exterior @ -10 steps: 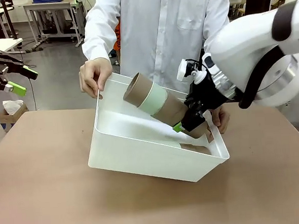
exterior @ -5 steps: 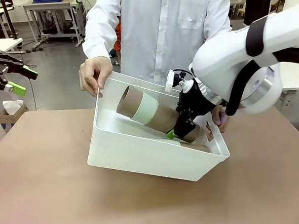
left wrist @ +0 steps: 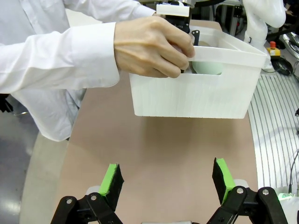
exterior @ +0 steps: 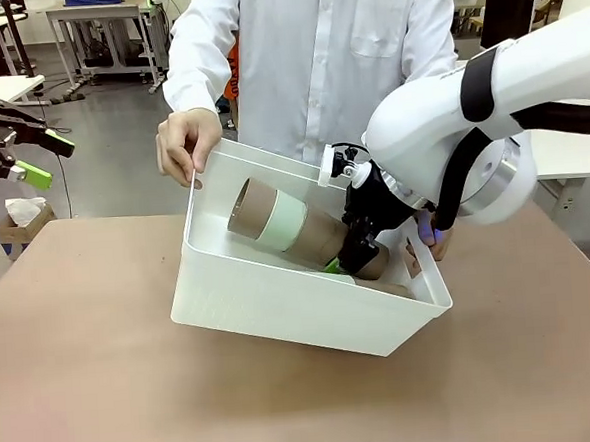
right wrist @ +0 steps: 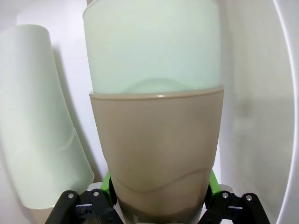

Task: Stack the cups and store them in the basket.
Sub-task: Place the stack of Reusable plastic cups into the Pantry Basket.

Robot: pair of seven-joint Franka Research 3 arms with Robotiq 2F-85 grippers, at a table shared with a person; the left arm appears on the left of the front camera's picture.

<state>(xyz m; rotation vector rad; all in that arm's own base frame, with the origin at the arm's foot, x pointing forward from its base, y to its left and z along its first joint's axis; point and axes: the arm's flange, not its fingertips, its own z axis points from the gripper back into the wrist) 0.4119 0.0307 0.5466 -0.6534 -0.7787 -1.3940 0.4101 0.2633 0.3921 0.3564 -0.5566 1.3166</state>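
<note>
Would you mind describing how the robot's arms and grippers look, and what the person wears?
Glossy white arms with dark joint bands. The left gripper and right gripper are black linkages with bright green pads. Thin black cables loop by the right wrist. The person wears a white long-sleeved shirt with a chest pocket.

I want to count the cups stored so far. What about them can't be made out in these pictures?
- Front view: the basket near wall and the right claw hide the stack lower end and anything on the floor.
- Right wrist view: the stack is cut off at top and bottom; a second mint cup beside it hides what it nests in.
- Left wrist view: the person's hand and basket wall cover nearly all the cups.
</note>
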